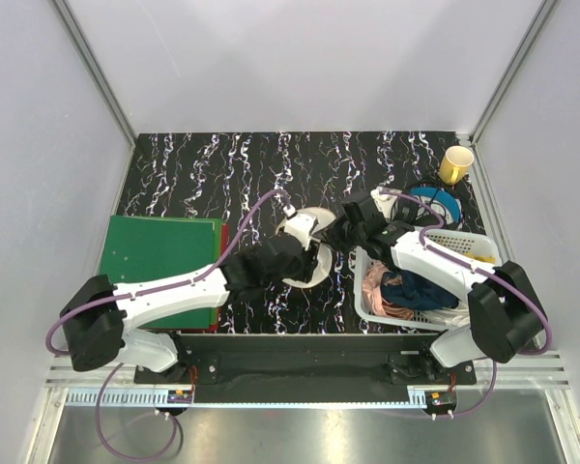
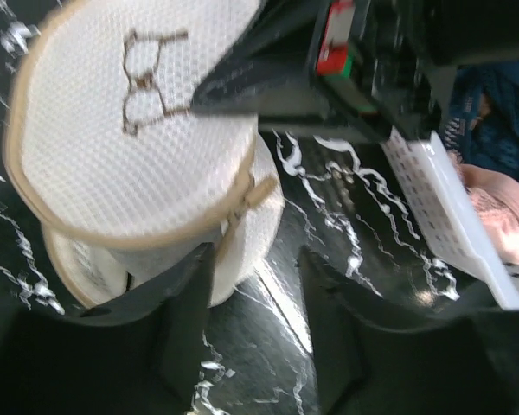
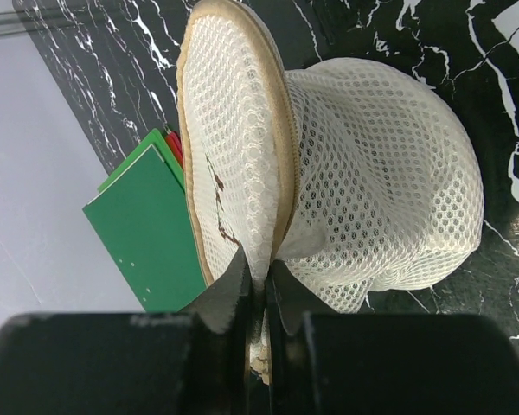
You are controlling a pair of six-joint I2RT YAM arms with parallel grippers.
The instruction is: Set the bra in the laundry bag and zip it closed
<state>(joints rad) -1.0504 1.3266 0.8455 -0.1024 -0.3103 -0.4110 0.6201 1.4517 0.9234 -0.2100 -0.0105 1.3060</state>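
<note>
The laundry bag is a round cream mesh clamshell at the table's middle. My right gripper is shut on the rim of its lid and holds the lid tilted up off the lower half. In the left wrist view the lid shows a brown bra-shaped mark. My left gripper is open, well above the table, with its left finger beside the bag's lower half. A pink garment, possibly the bra, lies in the white basket. In the top view my left gripper and my right gripper meet at the bag.
The white lattice basket holds pink and dark blue clothes right of the bag. A green board lies at the left and also shows in the right wrist view. A yellow cup and a blue tape roll stand at the back right.
</note>
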